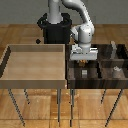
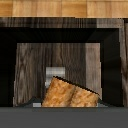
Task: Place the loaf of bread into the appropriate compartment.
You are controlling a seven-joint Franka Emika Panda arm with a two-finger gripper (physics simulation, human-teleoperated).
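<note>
The loaf of bread (image 2: 67,94) is a brown, tan-speckled lump that sits tilted, close to the wrist camera. It also shows in the exterior view (image 1: 82,62) as a tiny brown spot under my gripper (image 1: 82,59). The gripper is shut on it and holds it just above a compartment at the front left of the dark wooden compartment box (image 1: 75,80). In the wrist view that compartment's dark floor (image 2: 35,65) lies below the loaf. My fingers are almost hidden behind the loaf.
A small grey-white item (image 2: 55,71) lies on the compartment floor below the loaf. More grey-white items (image 1: 84,72) (image 1: 116,69) sit in other compartments. A large light wooden tray (image 1: 35,75) stands at the exterior view's left. The robot base (image 1: 54,27) is behind.
</note>
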